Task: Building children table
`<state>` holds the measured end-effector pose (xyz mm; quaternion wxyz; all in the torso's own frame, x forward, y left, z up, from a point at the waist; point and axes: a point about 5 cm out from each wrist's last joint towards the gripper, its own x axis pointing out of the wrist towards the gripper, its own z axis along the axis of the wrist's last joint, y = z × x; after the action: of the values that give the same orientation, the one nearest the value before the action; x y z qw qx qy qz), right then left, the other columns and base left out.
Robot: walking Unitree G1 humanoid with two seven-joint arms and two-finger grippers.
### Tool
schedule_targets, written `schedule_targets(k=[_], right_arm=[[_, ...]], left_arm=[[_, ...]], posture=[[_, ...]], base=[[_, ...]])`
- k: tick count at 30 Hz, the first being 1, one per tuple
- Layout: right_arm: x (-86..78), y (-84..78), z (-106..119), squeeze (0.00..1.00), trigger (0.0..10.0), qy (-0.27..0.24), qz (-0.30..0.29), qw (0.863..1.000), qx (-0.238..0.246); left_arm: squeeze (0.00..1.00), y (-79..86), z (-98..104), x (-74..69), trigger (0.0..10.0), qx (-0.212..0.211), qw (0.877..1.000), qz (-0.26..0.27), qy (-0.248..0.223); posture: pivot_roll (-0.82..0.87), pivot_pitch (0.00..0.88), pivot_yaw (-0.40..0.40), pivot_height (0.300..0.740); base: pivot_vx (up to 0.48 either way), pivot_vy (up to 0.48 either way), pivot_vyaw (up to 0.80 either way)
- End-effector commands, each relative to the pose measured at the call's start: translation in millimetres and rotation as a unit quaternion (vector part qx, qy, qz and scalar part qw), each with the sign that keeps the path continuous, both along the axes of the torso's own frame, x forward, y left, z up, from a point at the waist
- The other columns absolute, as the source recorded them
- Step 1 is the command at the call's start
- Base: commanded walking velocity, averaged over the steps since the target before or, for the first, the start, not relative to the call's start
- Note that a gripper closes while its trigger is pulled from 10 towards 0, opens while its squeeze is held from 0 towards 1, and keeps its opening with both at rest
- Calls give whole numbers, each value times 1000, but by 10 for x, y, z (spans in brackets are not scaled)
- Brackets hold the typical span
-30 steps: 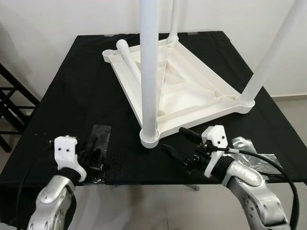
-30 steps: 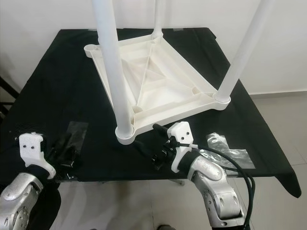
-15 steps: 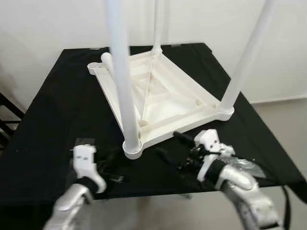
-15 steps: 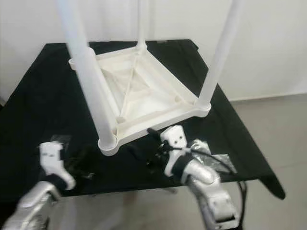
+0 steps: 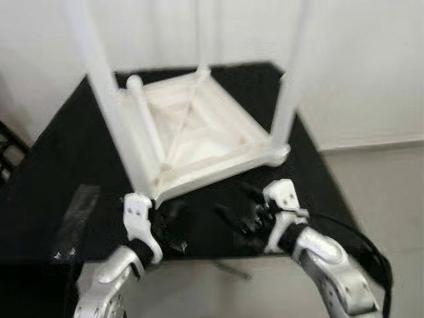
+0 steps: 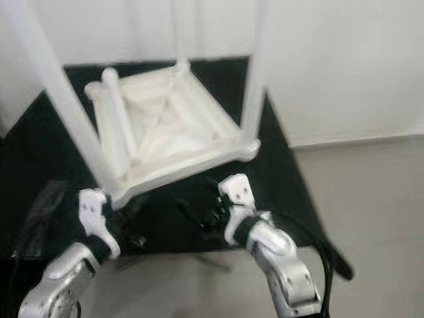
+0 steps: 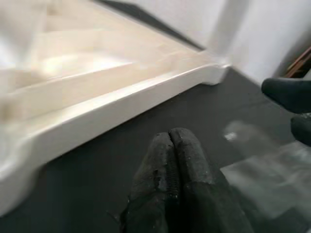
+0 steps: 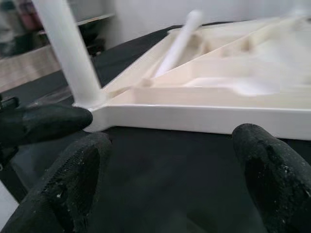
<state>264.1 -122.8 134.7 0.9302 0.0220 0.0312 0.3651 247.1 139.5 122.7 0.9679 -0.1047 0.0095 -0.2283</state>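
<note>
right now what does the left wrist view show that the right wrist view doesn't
The left wrist view shows the left hand with its fingers pressed shut, and a clear plastic bag on the cloth. The right wrist view shows the right hand with its fingers spread wide, one upright leg in its corner socket, and a loose leg lying inside the frame. Both show the upturned white table top on the black cloth.
</note>
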Motion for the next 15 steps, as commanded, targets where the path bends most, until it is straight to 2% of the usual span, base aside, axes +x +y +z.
schedule_targets(k=[1,15], right_arm=[[1,42,-38,0,10000,6,6,1000,0],[57,-3,-69,0,10000,8,-29,1000,2]], left_arm=[[0,40,-51,-8,10000,9,1000,6,15],[0,-41,17,120,10000,4,1000,3,1]], posture=[[-4,104,13,740],[-15,101,20,740]], base=[[0,-461,0],[0,-464,0]])
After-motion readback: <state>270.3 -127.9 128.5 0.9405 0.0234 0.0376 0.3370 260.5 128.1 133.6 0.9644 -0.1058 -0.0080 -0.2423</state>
